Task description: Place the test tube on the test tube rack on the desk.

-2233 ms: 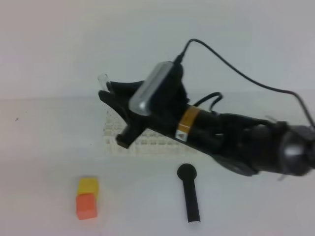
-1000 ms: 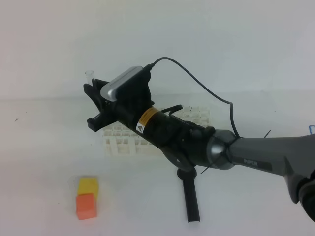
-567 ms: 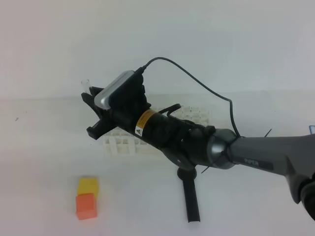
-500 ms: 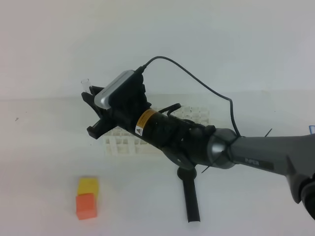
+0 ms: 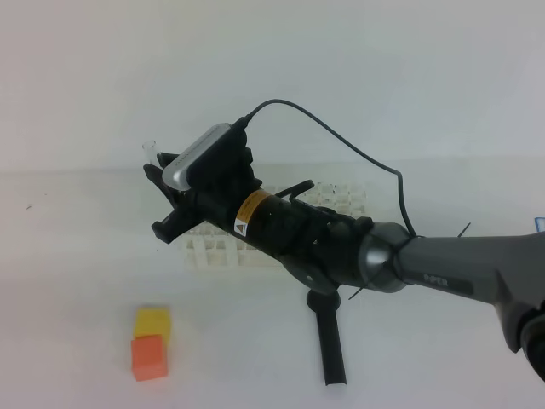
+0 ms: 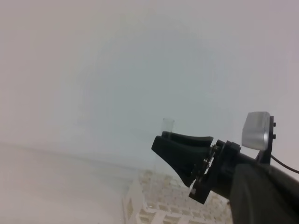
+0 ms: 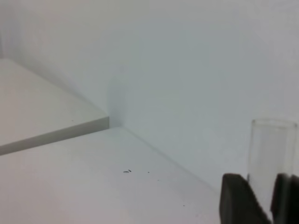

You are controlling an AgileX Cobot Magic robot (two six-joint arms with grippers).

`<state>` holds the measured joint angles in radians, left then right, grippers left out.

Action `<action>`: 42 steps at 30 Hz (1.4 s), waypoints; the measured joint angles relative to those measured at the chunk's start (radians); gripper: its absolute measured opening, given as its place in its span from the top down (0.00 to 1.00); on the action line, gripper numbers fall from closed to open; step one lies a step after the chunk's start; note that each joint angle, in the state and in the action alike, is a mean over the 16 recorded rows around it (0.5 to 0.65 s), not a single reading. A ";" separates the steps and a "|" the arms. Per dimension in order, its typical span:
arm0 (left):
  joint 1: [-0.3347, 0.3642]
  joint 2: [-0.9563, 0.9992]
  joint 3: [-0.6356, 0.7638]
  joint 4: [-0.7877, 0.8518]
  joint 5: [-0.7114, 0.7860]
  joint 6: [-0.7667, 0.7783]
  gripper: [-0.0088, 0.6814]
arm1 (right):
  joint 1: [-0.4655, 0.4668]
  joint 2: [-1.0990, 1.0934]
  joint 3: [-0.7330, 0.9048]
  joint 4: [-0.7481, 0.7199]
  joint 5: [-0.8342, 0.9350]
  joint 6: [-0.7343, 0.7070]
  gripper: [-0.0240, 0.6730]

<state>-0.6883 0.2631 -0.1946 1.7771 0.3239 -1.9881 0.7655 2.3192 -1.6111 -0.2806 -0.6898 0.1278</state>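
Above the test tube rack (image 5: pixel 281 230) at 10 o'clock, the right claw (image 5: pixel 162 194) clamps the test tube (image 5: pixel 151 152) upright; insertion remains.

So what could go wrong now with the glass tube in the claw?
The right claw holds the test tube near its top, between its fingers, with most of the tube hanging below them, so it might tip or slip. The test tube rack has small holes; a tilted tube could miss one and fall on the desk.
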 joint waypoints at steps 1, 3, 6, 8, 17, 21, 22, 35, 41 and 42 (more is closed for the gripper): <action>0.000 0.000 0.000 0.000 0.000 0.000 0.99 | 0.000 0.000 0.000 0.000 -0.002 0.000 0.70; 0.000 0.000 0.000 0.000 -0.001 0.000 0.99 | 0.000 0.000 0.000 0.000 -0.007 0.000 0.68; 0.000 0.000 0.000 0.000 -0.003 0.000 0.99 | 0.000 -0.001 0.000 0.001 -0.013 -0.001 0.65; 0.000 0.000 0.000 0.000 -0.003 0.000 0.99 | 0.000 -0.001 0.000 0.001 -0.016 -0.001 0.63; 0.000 -0.001 0.000 -0.003 -0.004 0.000 0.99 | 0.000 -0.014 0.000 0.006 -0.018 -0.008 0.61; 0.000 -0.001 0.000 -0.003 -0.004 0.000 0.99 | 0.000 -0.027 0.000 0.013 0.000 -0.019 0.61; 0.000 -0.001 0.000 -0.003 -0.004 0.000 0.99 | 0.000 -0.030 0.000 0.014 0.005 -0.023 0.61; 0.000 0.000 0.000 0.000 -0.005 0.000 0.99 | 0.001 -0.078 0.000 -0.015 0.063 -0.051 0.60; 0.000 0.000 0.000 0.000 -0.010 0.000 0.99 | 0.006 -0.092 -0.010 -0.060 0.090 -0.033 0.51; 0.000 0.000 0.000 0.000 -0.012 0.000 0.99 | 0.007 -0.094 -0.014 -0.067 0.099 -0.029 0.48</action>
<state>-0.6883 0.2631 -0.1946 1.7771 0.3119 -1.9881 0.7721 2.2256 -1.6249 -0.3472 -0.5911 0.0986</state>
